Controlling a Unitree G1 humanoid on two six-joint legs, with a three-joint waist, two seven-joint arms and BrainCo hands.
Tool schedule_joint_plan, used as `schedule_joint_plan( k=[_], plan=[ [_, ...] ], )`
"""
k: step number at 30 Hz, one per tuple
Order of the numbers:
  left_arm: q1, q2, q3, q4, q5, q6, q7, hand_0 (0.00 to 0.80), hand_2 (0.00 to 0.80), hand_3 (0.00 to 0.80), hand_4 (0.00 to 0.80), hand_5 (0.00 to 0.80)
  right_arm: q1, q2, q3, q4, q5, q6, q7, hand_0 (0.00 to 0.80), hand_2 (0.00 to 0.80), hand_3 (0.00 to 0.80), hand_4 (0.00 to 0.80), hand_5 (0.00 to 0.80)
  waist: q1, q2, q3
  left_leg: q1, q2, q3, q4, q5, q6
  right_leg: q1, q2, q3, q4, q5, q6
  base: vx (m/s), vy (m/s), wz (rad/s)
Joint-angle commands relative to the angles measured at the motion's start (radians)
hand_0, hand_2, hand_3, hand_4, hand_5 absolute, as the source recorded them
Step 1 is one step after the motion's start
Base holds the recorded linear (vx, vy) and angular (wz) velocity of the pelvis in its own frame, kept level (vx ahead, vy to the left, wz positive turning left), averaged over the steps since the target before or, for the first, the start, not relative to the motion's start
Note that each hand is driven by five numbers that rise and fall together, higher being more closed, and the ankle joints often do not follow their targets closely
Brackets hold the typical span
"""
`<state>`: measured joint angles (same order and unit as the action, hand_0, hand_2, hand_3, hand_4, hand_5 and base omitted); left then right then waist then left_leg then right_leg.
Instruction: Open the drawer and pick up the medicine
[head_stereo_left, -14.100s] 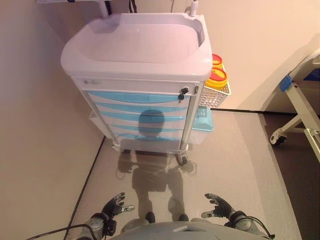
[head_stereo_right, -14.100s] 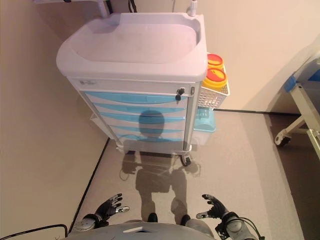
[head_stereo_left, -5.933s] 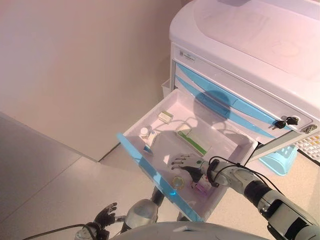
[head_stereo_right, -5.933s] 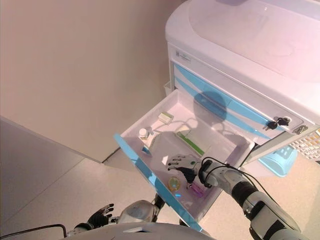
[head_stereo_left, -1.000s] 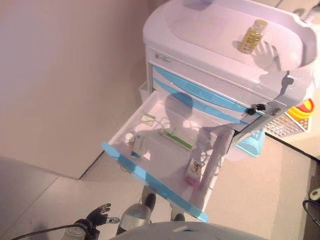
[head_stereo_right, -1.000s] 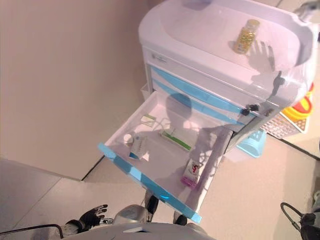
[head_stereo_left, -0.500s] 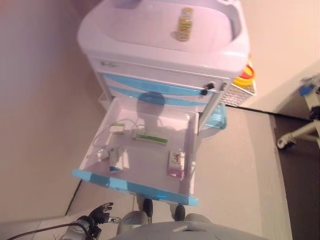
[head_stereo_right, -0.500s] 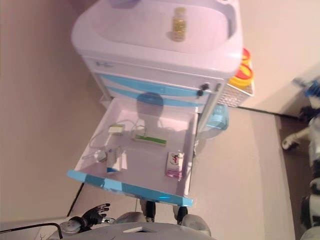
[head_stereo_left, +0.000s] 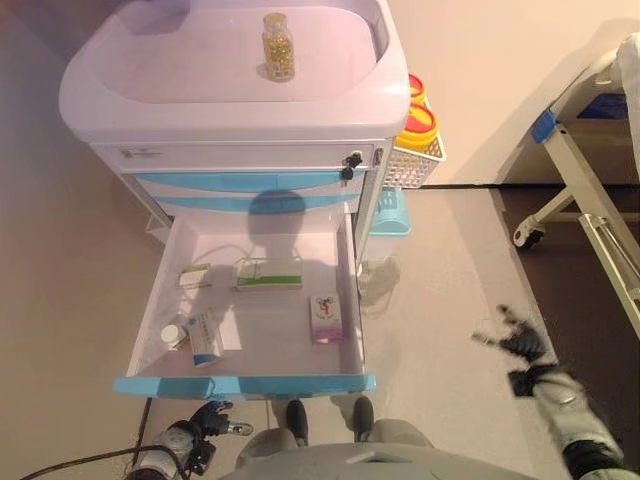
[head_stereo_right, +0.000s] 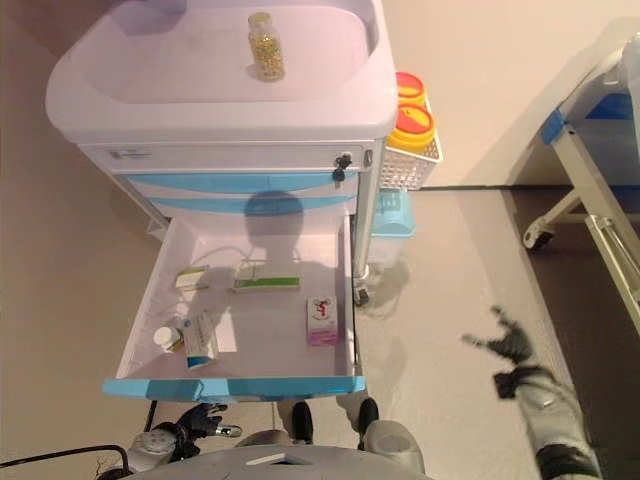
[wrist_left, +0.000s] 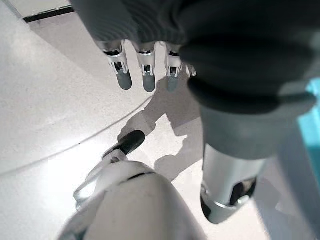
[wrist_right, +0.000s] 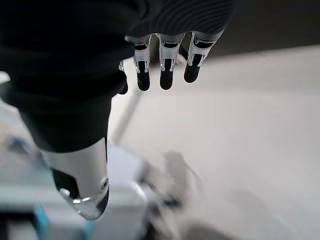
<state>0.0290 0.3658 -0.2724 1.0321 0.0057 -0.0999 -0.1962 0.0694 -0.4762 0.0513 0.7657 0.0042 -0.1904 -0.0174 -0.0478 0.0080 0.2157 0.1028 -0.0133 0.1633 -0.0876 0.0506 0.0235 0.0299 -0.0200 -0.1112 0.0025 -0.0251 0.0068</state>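
The white cart (head_stereo_left: 230, 115) has its lower blue-fronted drawer (head_stereo_left: 245, 385) pulled out. On the cart's top stands a clear bottle of yellow pills (head_stereo_left: 278, 45). Inside the drawer lie a pink medicine box (head_stereo_left: 325, 318), a green-and-white box (head_stereo_left: 268, 273), a small pale box (head_stereo_left: 194, 276), a white bottle (head_stereo_left: 174, 333) and a blue-and-white box (head_stereo_left: 205, 338). My right hand (head_stereo_left: 515, 340) hangs open over the floor to the right of the cart, holding nothing; its fingers (wrist_right: 165, 70) are straight. My left hand (head_stereo_left: 205, 420) is low below the drawer front, open and empty, fingers (wrist_left: 145, 75) straight.
A white basket with yellow, red-lidded containers (head_stereo_left: 420, 125) hangs on the cart's right side, above a light blue bin (head_stereo_left: 388, 212). A wheeled bed frame (head_stereo_left: 580, 180) stands at the far right. A wall runs close along the cart's left.
The camera has swung, so the cart now sits square in view. My right hand has come into sight, low at the right over the floor. The bottle stays on the cart top.
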Motion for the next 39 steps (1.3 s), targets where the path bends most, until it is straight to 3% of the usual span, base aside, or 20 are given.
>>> schedule_joint_plan(
  k=[1, 6, 11, 18, 25, 26, 31, 36, 39],
  plan=[
    [-0.078, 0.003, -0.013, -0.013, 0.078, -0.065, 0.031, 0.000, 0.000, 0.000, 0.000, 0.000, -0.043, 0.003, 0.066, 0.046, -0.076, -0.067, 0.010, 0.000, 0.000, 0.000, 0.000, 0.000, -0.004, -0.010, 0.013, -0.058, -0.047, -0.027, 0.122, -0.145, 0.025, -0.061, -0.031, -0.024, 0.087, -0.023, 0.081, -0.039, -0.026, -0.23],
    [-0.123, 0.025, -0.027, -0.036, 0.097, -0.094, 0.072, 0.000, 0.000, 0.000, 0.000, 0.000, -0.052, 0.022, 0.102, 0.141, -0.075, -0.048, 0.023, 0.000, 0.000, 0.000, 0.000, 0.000, -0.024, 0.012, 0.052, -0.079, -0.044, -0.037, 0.132, -0.136, 0.027, -0.092, -0.024, -0.012, 0.127, -0.039, 0.070, 0.000, -0.009, -0.10],
    [-0.155, 0.068, -0.018, -0.126, 0.081, -0.111, 0.102, 0.000, 0.000, 0.000, 0.000, 0.000, -0.039, 0.011, 0.129, 0.129, -0.121, -0.098, 0.017, 0.000, 0.000, 0.000, 0.000, 0.000, -0.046, 0.040, 0.113, -0.127, -0.038, -0.043, 0.175, -0.134, 0.033, -0.161, -0.021, 0.000, 0.227, -0.079, 0.050, 0.024, 0.021, -0.04],
    [-0.223, 0.197, 0.002, -0.335, -0.020, -0.088, 0.087, 0.000, 0.000, 0.000, 0.000, 0.000, -0.087, -0.060, 0.180, 0.052, -0.119, -0.116, 0.019, 0.000, 0.000, 0.000, 0.000, 0.000, -0.049, 0.036, 0.224, -0.328, -0.042, -0.032, 0.405, -0.172, 0.043, -0.348, -0.039, 0.001, 0.427, -0.120, 0.010, -0.064, 0.005, -0.03],
    [-0.282, 0.324, 0.047, -0.457, -0.100, -0.079, 0.140, 0.000, 0.000, 0.000, 0.000, 0.000, -0.116, -0.138, 0.171, -0.037, -0.027, -0.096, 0.024, 0.000, 0.000, 0.000, 0.000, 0.000, -0.060, 0.033, 0.268, -0.493, -0.053, -0.033, 0.552, -0.199, 0.056, -0.510, -0.014, 0.031, 0.553, -0.141, -0.020, 0.035, 0.061, -0.04],
    [-0.315, 0.355, 0.075, -0.467, -0.122, -0.067, 0.159, 0.000, 0.000, 0.000, 0.000, 0.000, -0.116, -0.150, 0.156, -0.074, -0.006, -0.078, 0.022, 0.000, 0.000, 0.000, 0.000, 0.000, -0.069, 0.030, 0.275, -0.533, -0.051, -0.033, 0.601, -0.234, 0.055, -0.552, -0.006, 0.046, 0.601, -0.170, -0.017, 0.071, 0.125, -0.21],
    [-0.477, 0.440, 0.146, -0.408, -0.157, -0.029, 0.231, 0.000, 0.000, 0.000, 0.000, 0.000, -0.098, -0.165, 0.120, -0.118, 0.001, -0.070, 0.022, 0.000, 0.000, 0.000, 0.000, 0.000, -0.102, 0.020, 0.280, -0.649, -0.046, -0.009, 0.696, -0.267, 0.067, -0.666, 0.013, 0.072, 0.668, -0.170, -0.017, 0.033, 0.135, -0.25],
    [-0.778, 0.612, 0.092, -0.262, -0.171, 0.100, 0.297, 0.000, 0.000, 0.000, 0.000, 0.000, -0.061, -0.186, 0.135, -0.146, -0.024, -0.087, -0.004, 0.000, 0.000, 0.000, 0.000, 0.000, -0.151, 0.004, 0.282, -0.738, -0.037, 0.011, 0.767, -0.284, 0.073, -0.747, 0.030, 0.099, 0.673, -0.142, -0.014, 0.004, 0.098, -0.08],
    [-0.917, 0.662, 0.062, -0.149, -0.235, 0.127, 0.340, 0.000, 0.000, 0.000, 0.000, 0.000, -0.046, -0.189, 0.146, -0.145, -0.018, -0.098, -0.024, 0.000, 0.000, 0.000, 0.000, 0.000, -0.172, -0.003, 0.281, -0.777, -0.032, 0.017, 0.807, -0.299, 0.073, -0.779, 0.036, 0.112, 0.667, -0.127, -0.011, 0.004, 0.087, -0.08]
  ],
)
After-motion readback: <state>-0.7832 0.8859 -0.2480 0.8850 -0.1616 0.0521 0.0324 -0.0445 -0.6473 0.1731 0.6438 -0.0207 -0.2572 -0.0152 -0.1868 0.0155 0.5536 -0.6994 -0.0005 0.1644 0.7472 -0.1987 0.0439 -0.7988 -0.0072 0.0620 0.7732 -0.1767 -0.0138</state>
